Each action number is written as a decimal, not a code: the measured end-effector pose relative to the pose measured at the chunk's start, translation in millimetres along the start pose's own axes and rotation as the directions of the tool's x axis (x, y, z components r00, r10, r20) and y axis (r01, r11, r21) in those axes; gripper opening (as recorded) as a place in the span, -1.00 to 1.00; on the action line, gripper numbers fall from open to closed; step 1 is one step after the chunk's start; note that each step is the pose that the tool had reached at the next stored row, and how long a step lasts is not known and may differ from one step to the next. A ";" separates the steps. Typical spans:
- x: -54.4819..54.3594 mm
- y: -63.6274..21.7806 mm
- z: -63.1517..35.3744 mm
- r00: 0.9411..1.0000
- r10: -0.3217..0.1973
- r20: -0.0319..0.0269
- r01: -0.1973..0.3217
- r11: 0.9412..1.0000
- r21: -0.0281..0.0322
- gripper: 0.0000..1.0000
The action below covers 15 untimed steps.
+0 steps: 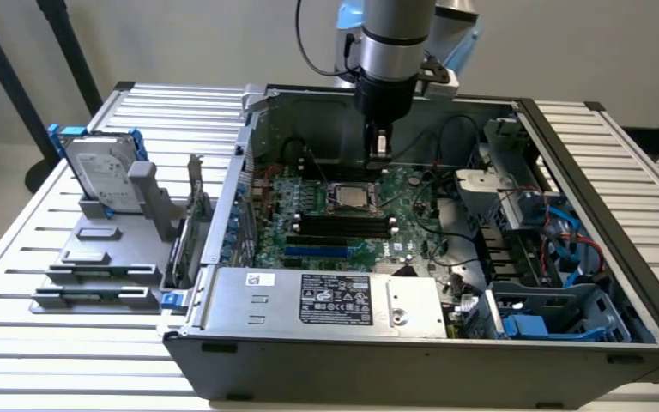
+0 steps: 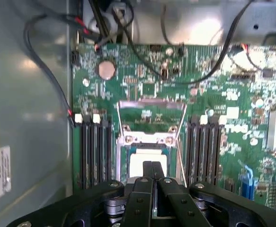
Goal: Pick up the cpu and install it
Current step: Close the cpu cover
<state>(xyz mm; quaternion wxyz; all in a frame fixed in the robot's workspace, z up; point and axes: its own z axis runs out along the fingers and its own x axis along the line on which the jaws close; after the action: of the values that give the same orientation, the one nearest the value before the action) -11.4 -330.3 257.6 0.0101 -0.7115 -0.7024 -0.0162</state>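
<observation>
The small flat silver-grey square cpu (image 2: 141, 163) lies in its socket on the green motherboard (image 2: 213, 71), so the placing looks done. The black gripper (image 2: 152, 165) hovers just above it, its 2 fingers pressed together and holding nothing. The socket's metal retention frame (image 2: 152, 118) stands raised, so latching seems left.
</observation>
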 end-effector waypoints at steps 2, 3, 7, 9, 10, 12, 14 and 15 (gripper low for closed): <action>-0.6 9.1 -3.9 1.000 0.000 -0.001 0.000 1.000 0.000 -0.79; -1.1 13.6 -5.8 1.000 0.000 -0.002 0.000 1.000 0.000 -0.79; -3.6 32.0 -11.7 1.000 0.000 -0.004 0.000 1.000 0.001 -0.79; -5.0 41.1 -13.1 1.000 0.000 -0.004 0.000 1.000 0.001 -0.79; -5.7 45.6 -13.6 1.000 0.000 -0.005 0.000 1.000 0.001 -0.79; -7.0 54.6 -14.0 1.000 0.000 -0.007 0.000 1.000 0.001 -0.79; -8.0 62.9 -14.0 1.000 0.000 -0.009 0.000 1.000 0.002 -0.79; -8.1 66.1 -14.0 1.000 0.000 -0.011 0.000 1.000 0.002 -0.79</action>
<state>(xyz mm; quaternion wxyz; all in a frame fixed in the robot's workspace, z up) 54.5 -339.8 271.8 0.0144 -0.7114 -0.7024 -0.0194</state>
